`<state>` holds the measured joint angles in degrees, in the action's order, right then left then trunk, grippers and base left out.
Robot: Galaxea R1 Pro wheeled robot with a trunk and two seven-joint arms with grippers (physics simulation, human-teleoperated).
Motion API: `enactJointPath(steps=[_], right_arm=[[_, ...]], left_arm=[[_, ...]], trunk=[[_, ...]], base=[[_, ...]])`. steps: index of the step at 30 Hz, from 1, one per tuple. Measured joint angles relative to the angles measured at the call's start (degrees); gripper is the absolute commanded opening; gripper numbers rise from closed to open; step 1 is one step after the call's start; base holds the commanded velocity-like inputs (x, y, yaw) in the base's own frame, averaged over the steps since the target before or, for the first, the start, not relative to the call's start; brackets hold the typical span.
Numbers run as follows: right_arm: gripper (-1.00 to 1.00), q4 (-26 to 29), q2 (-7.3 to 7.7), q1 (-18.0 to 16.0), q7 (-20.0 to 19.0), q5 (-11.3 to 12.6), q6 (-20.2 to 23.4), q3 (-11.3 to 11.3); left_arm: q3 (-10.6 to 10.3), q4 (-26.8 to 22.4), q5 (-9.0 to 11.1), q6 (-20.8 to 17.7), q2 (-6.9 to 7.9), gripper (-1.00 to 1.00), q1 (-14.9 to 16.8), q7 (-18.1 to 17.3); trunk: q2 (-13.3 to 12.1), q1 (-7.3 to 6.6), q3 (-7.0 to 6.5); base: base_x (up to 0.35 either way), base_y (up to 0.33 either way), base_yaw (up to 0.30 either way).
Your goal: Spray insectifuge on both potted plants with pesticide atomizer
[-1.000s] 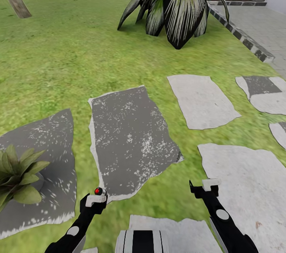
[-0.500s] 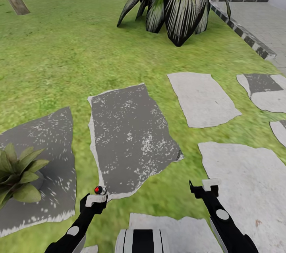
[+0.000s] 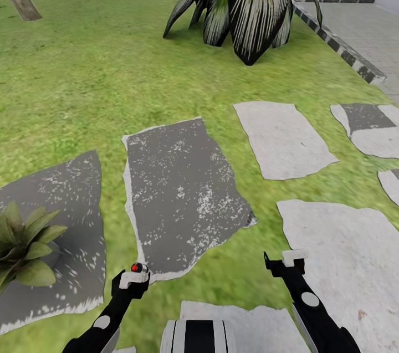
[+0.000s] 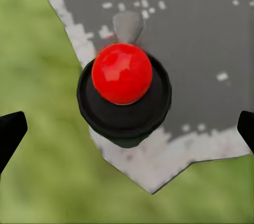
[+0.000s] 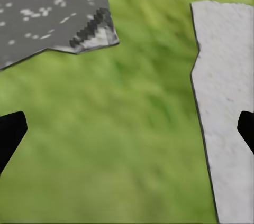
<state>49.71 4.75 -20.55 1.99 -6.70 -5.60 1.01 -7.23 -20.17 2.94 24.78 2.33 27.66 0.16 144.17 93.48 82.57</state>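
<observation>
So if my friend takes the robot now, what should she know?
Left gripper: the spray bottle with its red top sits between its fingertips, though it isn't gripped yet.
Right gripper: open, empty, above grass.
One potted plant sits on a dark slab to the robot's left.
Done: bottle reached, not yet picked up.
Left: pick up the bottle, spray this plant, then find and spray the second one.

2 black arms, each with a round grey-white disc on the forearm and a white block near the wrist. Left gripper (image 3: 134, 278) and right gripper (image 3: 284, 262): black fingers. Trunk top (image 3: 198, 336): white, black central stripe.
</observation>
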Motion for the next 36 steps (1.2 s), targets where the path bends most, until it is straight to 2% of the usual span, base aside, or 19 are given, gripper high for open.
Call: enactJointPath(steps=[36], right_arm=[[1.00, 0.0, 0.00, 0.0, 0.0, 0.0, 0.0, 0.0]], left_arm=[[0.1, 0.0, 0.0, 0.0, 0.00, 1.00, 0.0, 0.0]], trunk=[[0.0, 0.01, 0.00]], base=[[0.010, 0.000, 0.000]])
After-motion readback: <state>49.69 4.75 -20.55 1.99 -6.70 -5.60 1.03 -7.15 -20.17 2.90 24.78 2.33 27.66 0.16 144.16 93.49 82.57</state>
